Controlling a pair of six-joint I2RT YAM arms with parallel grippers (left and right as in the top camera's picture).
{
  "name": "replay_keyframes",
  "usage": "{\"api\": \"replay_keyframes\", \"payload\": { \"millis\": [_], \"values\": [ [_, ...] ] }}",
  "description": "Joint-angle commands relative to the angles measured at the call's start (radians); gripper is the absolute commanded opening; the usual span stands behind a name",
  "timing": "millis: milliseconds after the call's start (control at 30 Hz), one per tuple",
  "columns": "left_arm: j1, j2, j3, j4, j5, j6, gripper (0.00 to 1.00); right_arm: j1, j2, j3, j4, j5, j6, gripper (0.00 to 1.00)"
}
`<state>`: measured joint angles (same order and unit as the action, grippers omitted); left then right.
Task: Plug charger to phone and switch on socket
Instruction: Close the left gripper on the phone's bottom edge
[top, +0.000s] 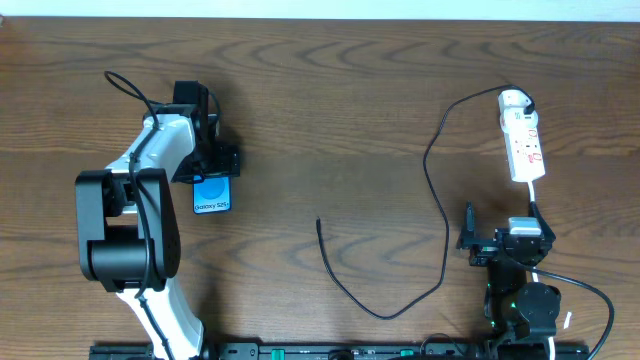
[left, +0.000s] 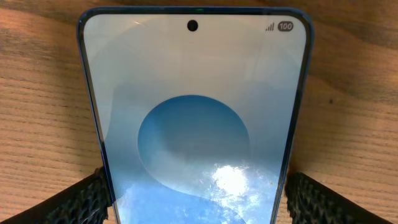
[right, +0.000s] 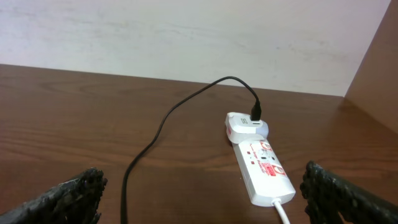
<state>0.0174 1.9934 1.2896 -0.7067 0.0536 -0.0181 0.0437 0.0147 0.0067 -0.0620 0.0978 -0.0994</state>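
Slim blue-screened phone (left: 196, 124) lies lengthwise between the wide-spread left fingers (left: 81, 202), grip unclear; right fingers (right: 68, 196) gape empty, with the tip of the thin black charger cable (top: 385, 315) to their left.

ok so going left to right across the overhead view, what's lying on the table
phone → loose tip of the black charger cable → white power strip; arms left out, they overlap these
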Motion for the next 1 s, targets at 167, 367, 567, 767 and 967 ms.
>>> {"api": "replay_keyframes", "payload": {
  "millis": [167, 367, 567, 767, 967],
  "values": [
    [-0.001, 0.027, -0.044, -0.017, -0.04, 0.025, 0.85, 0.01, -0.005, -0.001, -0.003, -0.003, -0.014, 0.99],
    [-0.001, 0.027, -0.049, -0.015, -0.04, 0.025, 0.82, 0.01, -0.005, -0.001, -0.003, -0.003, -0.014, 0.99],
    [-0.001, 0.027, -0.075, 0.001, -0.04, 0.025, 0.82, 0.01, -0.005, -0.001, -0.003, -0.003, -0.014, 0.99],
    [-0.001, 0.027, -0.088, 0.021, -0.04, 0.024, 0.82, 0.01, -0.005, -0.001, -0.003, -0.003, -0.014, 0.99],
    [-0.001, 0.027, -0.088, 0.032, -0.04, 0.025, 0.81, 0.01, -0.005, -0.001, -0.003, -0.003, -0.014, 0.99]
  ]
}}
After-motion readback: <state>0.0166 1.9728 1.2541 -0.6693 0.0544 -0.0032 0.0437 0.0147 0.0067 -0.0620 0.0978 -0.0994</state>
